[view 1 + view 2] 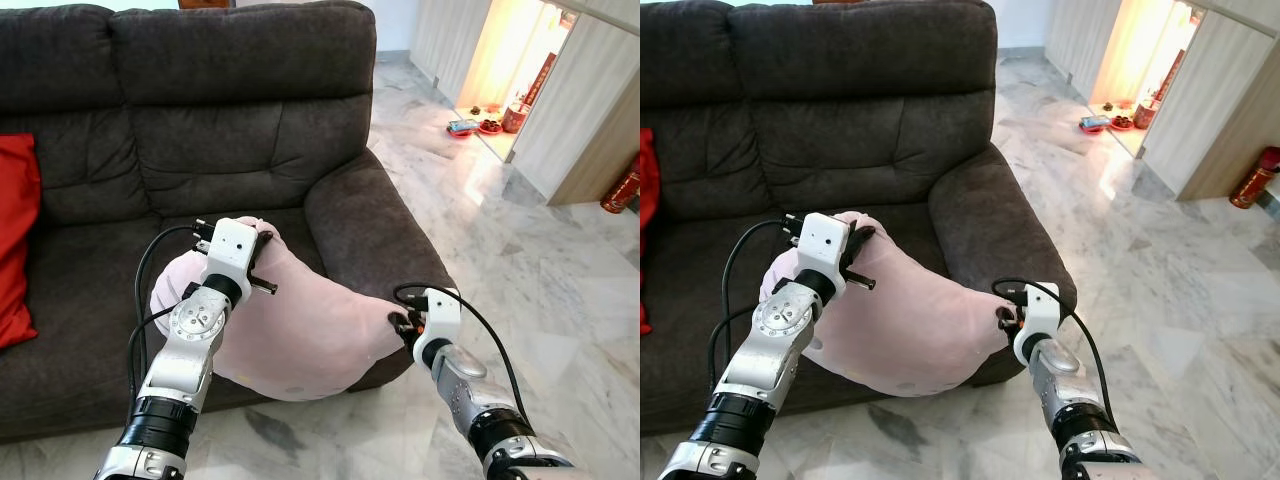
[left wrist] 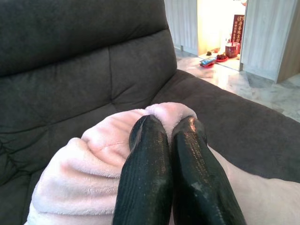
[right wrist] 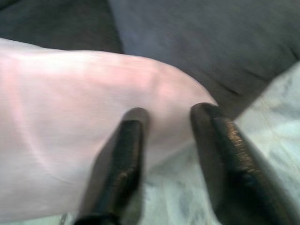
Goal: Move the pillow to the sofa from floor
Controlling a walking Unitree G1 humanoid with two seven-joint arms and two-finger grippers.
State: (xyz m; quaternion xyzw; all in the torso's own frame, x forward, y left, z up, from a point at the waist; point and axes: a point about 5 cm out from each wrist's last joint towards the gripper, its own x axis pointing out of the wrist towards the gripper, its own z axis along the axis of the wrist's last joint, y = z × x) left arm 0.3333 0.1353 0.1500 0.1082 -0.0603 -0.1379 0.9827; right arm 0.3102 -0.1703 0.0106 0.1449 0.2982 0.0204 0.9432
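The pale pink pillow [image 1: 300, 335] lies across the front of the dark grey sofa's [image 1: 230, 130] seat, beside the right armrest, its lower edge hanging over the seat front. My left gripper [image 2: 168, 124] is shut on the pillow's upper corner; the plush fabric bunches around the two black fingertips. My right gripper [image 3: 166, 115] is at the pillow's right corner near the armrest, its fingers apart with the pink fabric just beyond them. The right wrist view is blurred.
A red cushion [image 1: 15, 240] leans at the sofa's left end. White marble floor [image 1: 520, 260] spreads to the right. Small red items [image 1: 480, 125] sit on the floor in a lit doorway, and a red fire extinguisher [image 1: 622, 185] stands at the far right.
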